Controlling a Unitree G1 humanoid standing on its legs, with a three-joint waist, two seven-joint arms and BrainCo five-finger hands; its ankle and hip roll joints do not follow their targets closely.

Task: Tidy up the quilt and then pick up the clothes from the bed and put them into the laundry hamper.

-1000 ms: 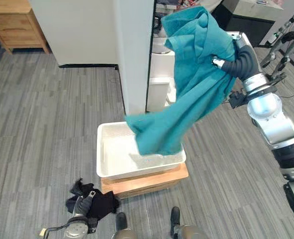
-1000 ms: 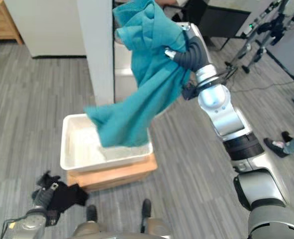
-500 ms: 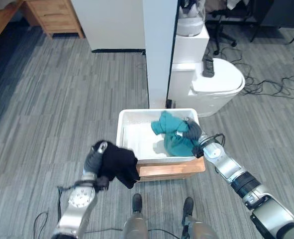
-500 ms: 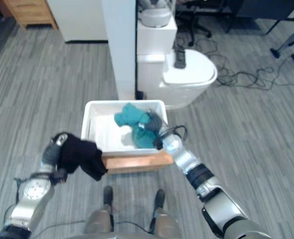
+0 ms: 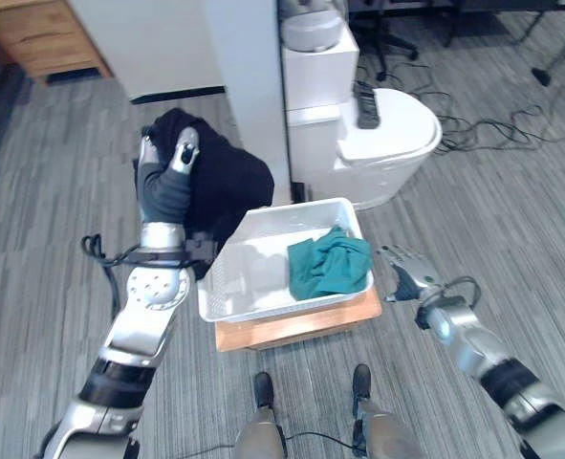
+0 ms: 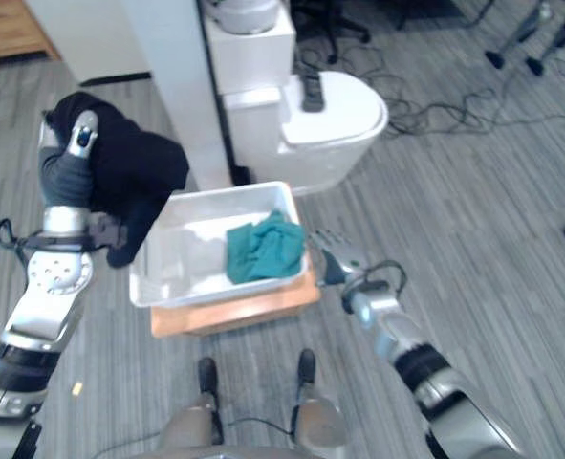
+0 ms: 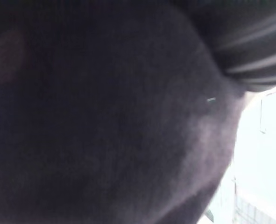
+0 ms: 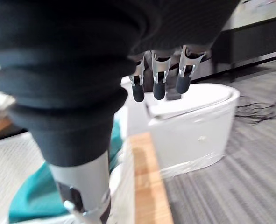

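1. We hold the black garment [image 5: 220, 186] in our left robot hand [image 5: 167, 177], fingers curled into the cloth, raised beside the white hamper [image 5: 227, 292], on its far left side. A loose fold hangs over that corner rim.
2. Risk: if we let go here, we judge the garment could slide down outside the hamper onto the floor [image 5: 53, 249], because most of its bulk sits beyond the rim rather than over the opening.
3. Risk: the white pillar [image 5: 249, 96] stands just behind the hamper, so a wide swing could brush cloth against it.
4. Our right robot hand [image 5: 403, 271] is empty with fingers spread, just off the hamper's right side.
5. The teal garment [image 5: 328, 266] already lies inside the hamper, against its right wall; the left half is bare, leaving room.
6. The hamper rests on a wooden board [image 5: 296, 327]; a white toilet [image 5: 382, 143] sits behind the hamper, leaving open floor to its left.
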